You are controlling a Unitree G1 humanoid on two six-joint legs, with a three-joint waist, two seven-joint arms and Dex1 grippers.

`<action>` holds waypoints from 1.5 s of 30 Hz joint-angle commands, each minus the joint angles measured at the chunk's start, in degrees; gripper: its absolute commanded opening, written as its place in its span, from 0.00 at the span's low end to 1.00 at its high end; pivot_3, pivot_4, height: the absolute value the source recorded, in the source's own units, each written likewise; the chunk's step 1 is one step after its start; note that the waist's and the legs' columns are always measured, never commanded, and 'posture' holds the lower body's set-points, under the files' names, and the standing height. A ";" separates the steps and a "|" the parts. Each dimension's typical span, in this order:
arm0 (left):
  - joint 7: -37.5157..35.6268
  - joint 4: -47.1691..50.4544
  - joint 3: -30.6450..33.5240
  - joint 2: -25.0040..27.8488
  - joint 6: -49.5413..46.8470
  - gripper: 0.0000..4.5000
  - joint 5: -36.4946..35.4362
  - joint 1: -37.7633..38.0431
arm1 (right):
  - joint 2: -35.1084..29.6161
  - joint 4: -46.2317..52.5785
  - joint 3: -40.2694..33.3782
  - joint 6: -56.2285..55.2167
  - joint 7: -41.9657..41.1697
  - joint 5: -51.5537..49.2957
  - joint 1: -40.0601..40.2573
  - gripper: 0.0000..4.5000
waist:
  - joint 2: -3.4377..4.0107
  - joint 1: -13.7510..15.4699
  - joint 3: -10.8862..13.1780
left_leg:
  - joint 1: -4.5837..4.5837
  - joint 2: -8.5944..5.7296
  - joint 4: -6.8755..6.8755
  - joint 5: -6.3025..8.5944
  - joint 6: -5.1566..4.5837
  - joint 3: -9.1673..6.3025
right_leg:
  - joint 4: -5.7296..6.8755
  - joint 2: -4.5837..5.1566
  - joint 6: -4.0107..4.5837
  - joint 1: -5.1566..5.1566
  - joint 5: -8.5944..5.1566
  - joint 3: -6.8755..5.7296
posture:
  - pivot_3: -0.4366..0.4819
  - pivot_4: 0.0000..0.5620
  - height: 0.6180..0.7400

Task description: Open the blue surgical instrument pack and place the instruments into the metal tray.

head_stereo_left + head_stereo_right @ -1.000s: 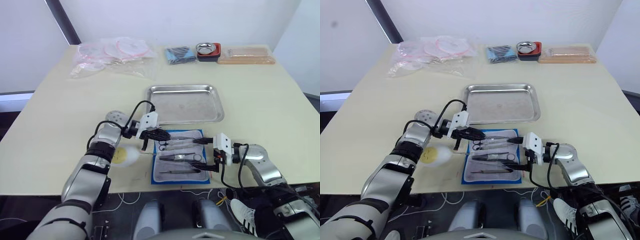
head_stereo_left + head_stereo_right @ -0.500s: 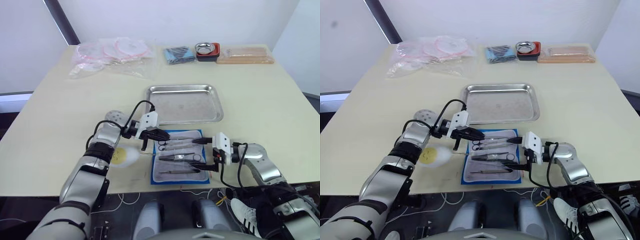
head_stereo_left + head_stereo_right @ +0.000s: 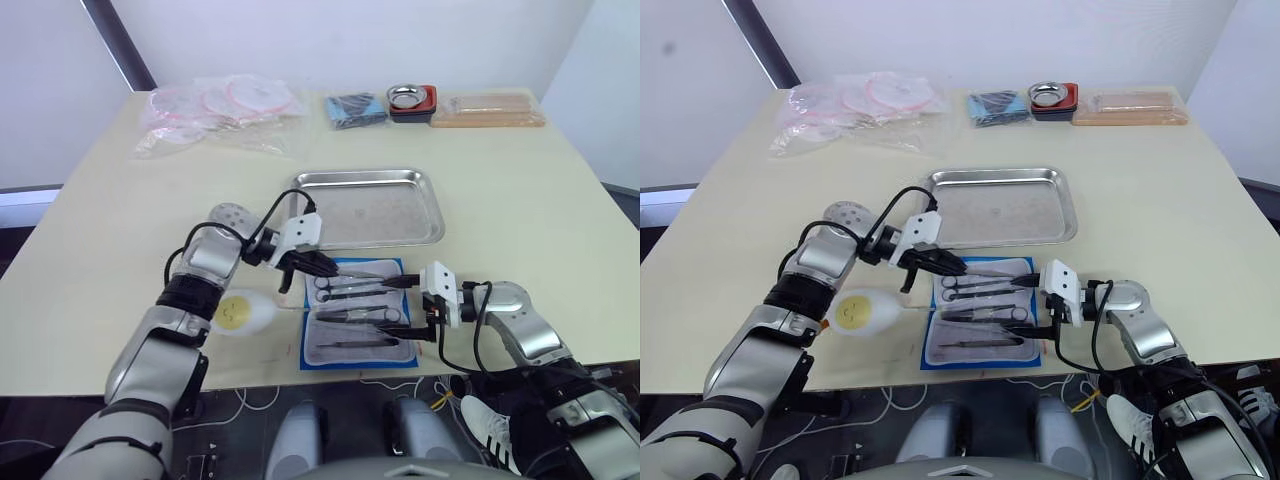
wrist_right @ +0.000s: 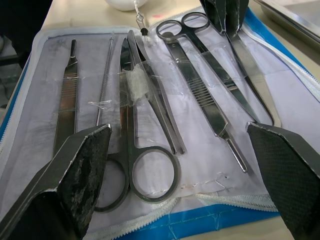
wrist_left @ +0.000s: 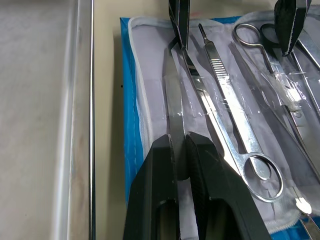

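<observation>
Take the metal tray as your reference. On its near side, just beside its front rim, you have the blue surgical instrument pack lying unfolded on the table, grey lining up, with the instruments still tucked in its clear pockets: ring-handled scissors, a scalpel-like handle, flat tweezers and a thin probe.

Your left gripper sits at the pack's left end, at the edge nearest the tray. Its fingers are pinched together on the flat tweezers, which lie in the row closest to the tray. Right of that arm, further from the tray, a white round object with a yellow smiley rests on the table.

Your right gripper is at the pack's right end, on the tray's near side, with its fingers spread wide and holding nothing.

Beyond the tray's far rim, from left to right, you can see clear plastic bags, a dark-blue bundle, a small steel bowl on a red base and a tan flat package.
</observation>
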State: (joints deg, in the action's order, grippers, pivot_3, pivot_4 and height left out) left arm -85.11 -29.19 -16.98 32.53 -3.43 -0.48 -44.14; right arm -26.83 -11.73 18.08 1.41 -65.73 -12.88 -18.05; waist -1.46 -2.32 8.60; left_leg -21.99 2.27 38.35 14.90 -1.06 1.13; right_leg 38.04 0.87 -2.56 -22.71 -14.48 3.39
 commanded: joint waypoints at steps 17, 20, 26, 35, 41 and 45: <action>1.88 9.05 1.30 6.71 -6.34 0.01 -0.61 0.99 | -0.86 -7.36 5.43 5.47 2.18 7.72 3.36 1.00 | -0.12 -0.03 -0.07 | 0.07 0.05 -0.04 0.00 0.00 -0.03 | -0.01 0.00 0.01 0.01 -0.01 0.04 | 0.48 0.27 1.00; 1.60 9.20 1.75 7.89 -6.47 0.01 -1.13 1.12 | -0.66 -7.55 5.48 5.49 2.13 7.79 3.24 1.00 | -0.17 -0.03 -0.11 | 0.07 0.06 -0.04 0.00 0.00 -0.03 | -0.01 -0.01 0.01 0.00 -0.02 0.05 | 0.48 0.27 1.00; 0.75 11.41 2.86 11.68 -6.22 0.01 -2.55 2.40 | -0.05 -7.50 4.98 4.65 2.37 7.36 3.33 1.00 | -0.20 -0.06 -0.12 | 0.12 0.09 -0.08 0.00 0.00 -0.05 | -0.01 -0.01 0.02 0.00 -0.02 0.11 | 0.48 0.27 1.00; -0.29 15.85 5.79 16.50 -7.85 0.01 -5.06 5.67 | 1.59 -7.75 4.26 4.06 4.34 7.24 2.94 1.00 | -0.36 -0.27 -0.22 | 0.20 0.15 -0.15 0.00 0.00 -0.04 | -0.01 -0.03 0.02 -0.01 -0.03 0.23 | 0.48 0.27 1.00; -3.34 18.71 7.41 20.36 -9.31 0.01 -7.97 7.08 | 1.34 -7.99 4.27 3.48 4.21 7.70 3.04 1.00 | -0.38 -0.22 -0.23 | 0.24 0.37 -0.20 0.01 0.00 0.03 | -0.03 -0.09 0.05 -0.04 -0.03 0.31 | 0.48 0.27 1.00; -3.40 20.77 9.60 20.97 -12.51 0.01 -11.82 7.69 | 1.43 -7.90 4.24 3.31 4.26 7.67 3.05 1.00 | -0.38 -0.19 -0.23 | 0.25 0.44 -0.23 0.01 0.00 0.05 | -0.04 -0.08 0.06 -0.05 -0.04 0.32 | 0.48 0.27 1.00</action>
State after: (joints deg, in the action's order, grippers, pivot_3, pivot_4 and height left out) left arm -88.05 -11.21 -9.93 53.13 -13.90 -9.31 -35.99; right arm -24.50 -12.00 18.27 1.76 -63.55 -11.83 -17.99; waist -1.84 -2.51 8.37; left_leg -21.74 2.72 38.12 14.90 -1.06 1.18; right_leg 38.00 0.78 -2.50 -22.76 -14.53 3.71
